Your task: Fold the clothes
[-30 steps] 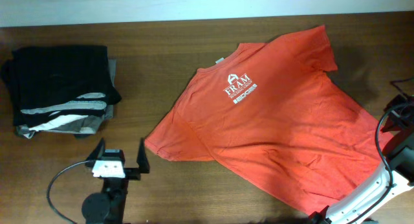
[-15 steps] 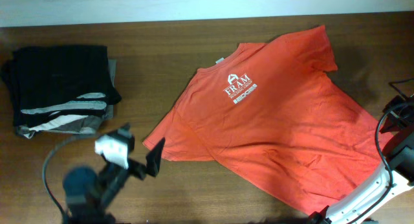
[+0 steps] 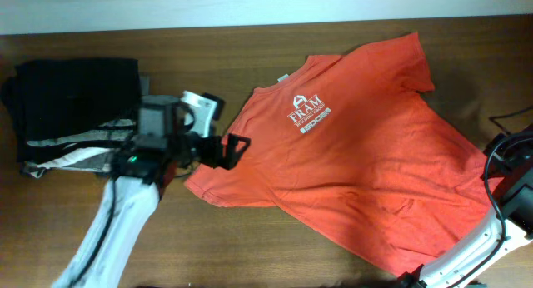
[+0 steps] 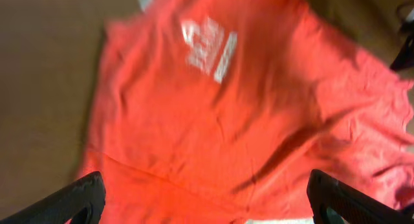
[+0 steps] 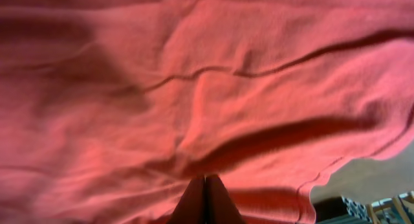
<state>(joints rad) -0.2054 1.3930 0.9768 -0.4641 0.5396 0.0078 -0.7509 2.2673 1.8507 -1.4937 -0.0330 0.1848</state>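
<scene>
Orange-red cotton short-sleeved T-shirt (image 3: 350, 163) is lying spread flat, slantwise, across the right half of the brown wooden table (image 3: 250, 238), its collar pointing toward the far edge and its hem reaching the near right corner. White printing below the collar is showing a small house-like emblem over the word "FRAM" (image 3: 306, 113); the smaller lines beneath it are too fine to read. A small pale neck label (image 3: 284, 77) is sitting at the collar, its text illegible.

Left gripper (image 3: 231, 151) is hanging over the shirt's left edge, beside the sleeve, with its black jaws standing wide apart; in the left wrist view the gripper (image 4: 210, 201) is framing the blurred fabric and the blurred white print.

Right gripper (image 5: 206, 198) is pressing its jaws together, tips meeting, against or just above wrinkled red cloth near the hem; whether fabric is pinched cannot be told.

Black, grey and white folded garments (image 3: 75, 113) are resting in a stack at the table's far left, apart from the shirt.
</scene>
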